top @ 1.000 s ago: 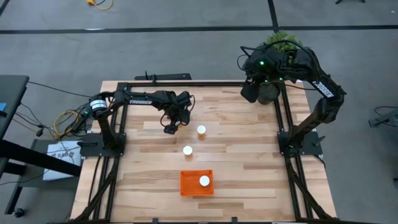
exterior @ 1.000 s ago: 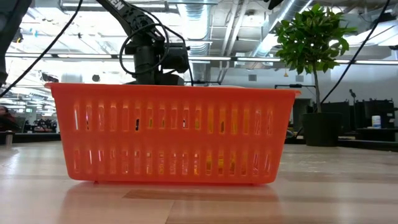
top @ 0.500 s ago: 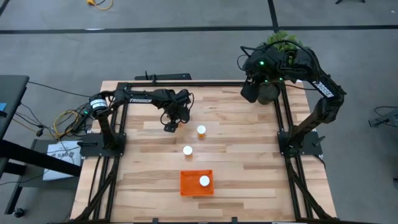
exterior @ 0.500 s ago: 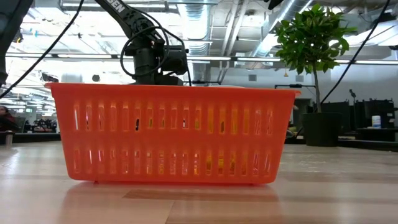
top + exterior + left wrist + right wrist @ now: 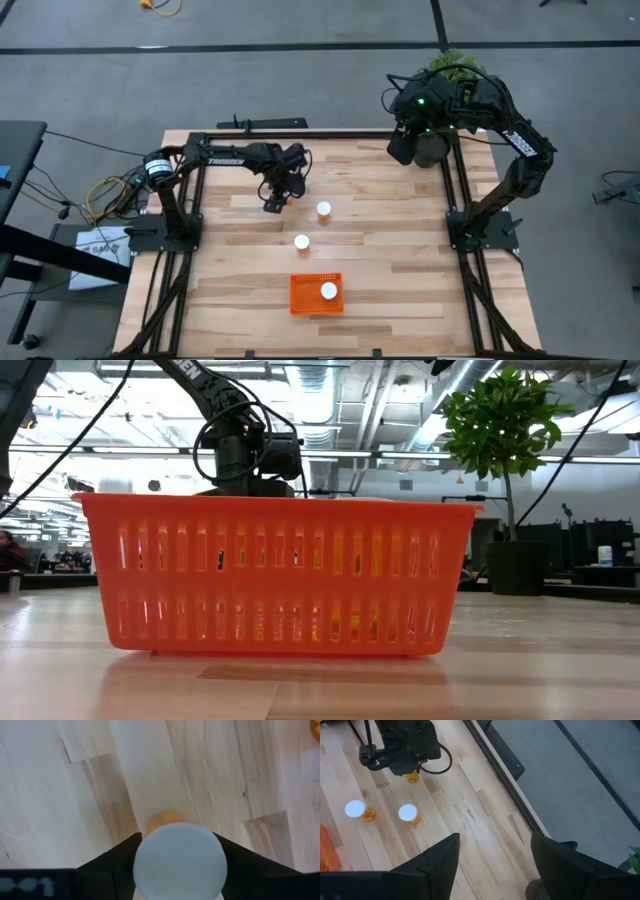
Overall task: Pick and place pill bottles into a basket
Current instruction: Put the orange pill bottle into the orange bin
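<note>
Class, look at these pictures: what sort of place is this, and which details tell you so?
Probably a robotics lab in a large open indoor hall. Two arms stand on metal frames at a wooden table, on grey flooring marked with dark lines; the low view shows exposed ceiling ducts and distant desks behind a potted plant.

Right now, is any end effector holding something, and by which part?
Yes. The left end effector holds a pill bottle by its orange body. The right end effector holds nothing.

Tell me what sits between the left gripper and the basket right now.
In the high view, one pill bottle stands on bare table between the left gripper and the basket; another bottle stands just off that line.
</note>
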`<state>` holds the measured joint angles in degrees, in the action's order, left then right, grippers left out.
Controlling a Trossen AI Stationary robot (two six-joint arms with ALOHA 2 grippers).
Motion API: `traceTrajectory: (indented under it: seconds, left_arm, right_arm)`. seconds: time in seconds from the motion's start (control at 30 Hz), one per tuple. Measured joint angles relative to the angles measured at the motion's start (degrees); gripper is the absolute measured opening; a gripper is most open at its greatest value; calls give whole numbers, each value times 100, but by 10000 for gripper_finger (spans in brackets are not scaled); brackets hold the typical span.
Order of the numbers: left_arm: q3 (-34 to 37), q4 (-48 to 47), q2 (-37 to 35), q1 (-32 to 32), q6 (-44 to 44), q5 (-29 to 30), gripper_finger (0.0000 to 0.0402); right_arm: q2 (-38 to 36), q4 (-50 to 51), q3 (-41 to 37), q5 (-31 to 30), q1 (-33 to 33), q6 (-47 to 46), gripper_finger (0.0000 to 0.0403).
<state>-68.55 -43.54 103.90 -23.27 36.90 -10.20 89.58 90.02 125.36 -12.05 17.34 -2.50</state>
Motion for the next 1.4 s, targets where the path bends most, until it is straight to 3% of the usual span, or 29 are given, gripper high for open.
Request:
traceTrajectory:
  seconds: [0.6,0.97,1.23,1.4]
  left_arm:
    - [-255,-829,-58,271,-133,229,195]
    - [-760,-1617,-772,816,-785,672,196]
    - [-862,-1706,-1570,1563,-1533,749,196]
    - [-864,-1795,-1702,2322,-1836,922,196]
  right_arm:
    - [0,0,0,0,42,442,240]
    - [0,0,2,-2,42,601,240]
    - [0,0,2,12,42,441,240]
    - [0,0,1,14,33,249,240]
